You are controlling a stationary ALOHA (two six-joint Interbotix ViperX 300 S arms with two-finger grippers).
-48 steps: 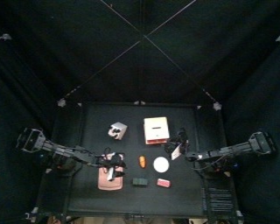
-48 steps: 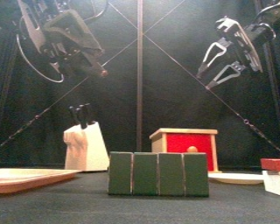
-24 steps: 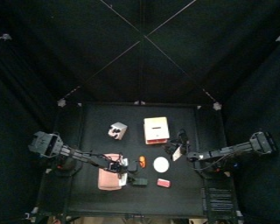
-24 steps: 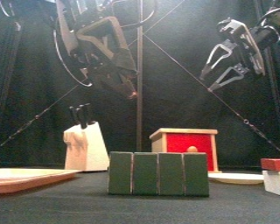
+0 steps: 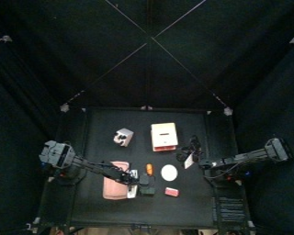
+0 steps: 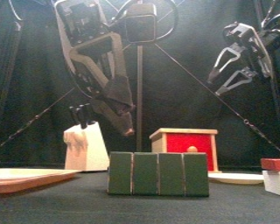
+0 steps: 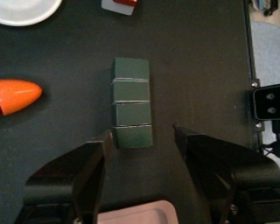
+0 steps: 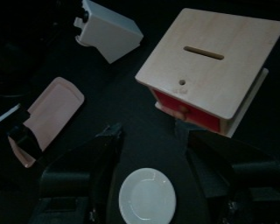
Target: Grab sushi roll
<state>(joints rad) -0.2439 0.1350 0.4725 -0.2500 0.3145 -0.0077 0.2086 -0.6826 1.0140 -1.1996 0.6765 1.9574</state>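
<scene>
Left gripper [image 7: 140, 140] hovers jaws wide apart right over the sushi roll [image 7: 133, 103], which lies beside the carrot [image 7: 14, 96], nothing grabbed yet, descent and squeeze remain, right gripper [image 6: 240, 68] idles open

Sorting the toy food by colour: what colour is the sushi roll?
Dark green, the sushi roll is a row of four blocks; clearest in the left wrist view.

open hand [image 7: 139, 140] over green roll [image 7: 133, 103]
</scene>
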